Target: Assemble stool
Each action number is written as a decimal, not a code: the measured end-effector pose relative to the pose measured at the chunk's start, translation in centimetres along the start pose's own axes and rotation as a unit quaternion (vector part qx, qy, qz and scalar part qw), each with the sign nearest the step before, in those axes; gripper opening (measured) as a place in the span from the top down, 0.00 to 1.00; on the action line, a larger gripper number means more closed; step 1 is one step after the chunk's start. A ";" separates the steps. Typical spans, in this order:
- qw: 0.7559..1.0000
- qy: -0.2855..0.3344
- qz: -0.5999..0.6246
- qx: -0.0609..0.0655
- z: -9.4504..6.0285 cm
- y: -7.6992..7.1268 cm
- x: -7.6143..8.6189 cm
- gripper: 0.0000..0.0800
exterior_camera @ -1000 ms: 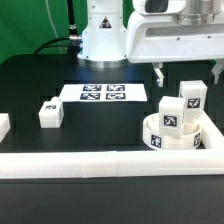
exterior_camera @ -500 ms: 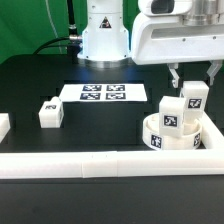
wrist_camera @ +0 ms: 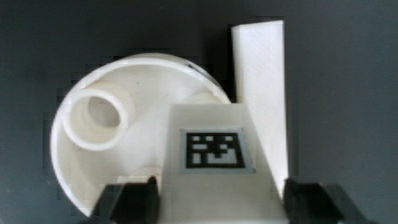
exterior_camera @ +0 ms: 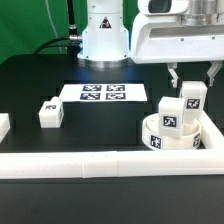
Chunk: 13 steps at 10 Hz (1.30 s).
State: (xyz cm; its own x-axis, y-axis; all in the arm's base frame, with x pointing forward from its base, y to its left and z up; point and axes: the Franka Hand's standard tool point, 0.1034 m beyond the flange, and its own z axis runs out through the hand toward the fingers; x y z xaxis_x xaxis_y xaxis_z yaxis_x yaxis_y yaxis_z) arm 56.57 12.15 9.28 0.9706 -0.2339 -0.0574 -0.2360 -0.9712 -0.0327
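The stool's round white seat point(exterior_camera: 150, 138) lies at the exterior view's right, against the border rails. Two blocky white tagged legs stand on it: one nearer the front point(exterior_camera: 172, 115), one behind it point(exterior_camera: 192, 97). My gripper point(exterior_camera: 192, 74) hangs just over the rear leg, closed on it, with a finger point(exterior_camera: 176, 76) on each side of the leg's top. In the wrist view the tagged leg point(wrist_camera: 217, 148) lies between my black fingers point(wrist_camera: 128, 200), with the seat point(wrist_camera: 107, 120) and one socket beside it. A third leg point(exterior_camera: 49, 112) lies loose at the exterior view's left.
The marker board point(exterior_camera: 103, 93) lies in the middle at the back. A long white rail point(exterior_camera: 90, 164) runs along the front and another point(exterior_camera: 214, 137) along the right; the latter also shows in the wrist view point(wrist_camera: 267, 70). A white piece point(exterior_camera: 3, 125) sits at the left edge.
My gripper has moved toward the exterior view's right and now straddles the rear leg's top. It has held still over the last half second. The parts have not moved.
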 end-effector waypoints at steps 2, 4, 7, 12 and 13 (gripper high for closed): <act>0.994 0.008 0.108 0.003 0.1 -0.3 -0.5 0.59; 0.978 0.010 0.210 0.005 0.2 -0.6 -0.6 0.58; 0.946 0.011 0.323 0.014 0.2 -0.8 -0.5 0.58; 0.871 0.005 0.491 0.028 0.1 -1.0 -0.2 0.58; 0.854 0.001 0.519 0.032 0.1 -1.1 -0.3 0.58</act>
State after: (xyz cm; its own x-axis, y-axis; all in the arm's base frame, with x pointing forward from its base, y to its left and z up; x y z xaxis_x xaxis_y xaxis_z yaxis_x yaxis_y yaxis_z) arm 56.57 13.31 9.19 0.2363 -0.9678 -0.0871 -0.9717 -0.2356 -0.0187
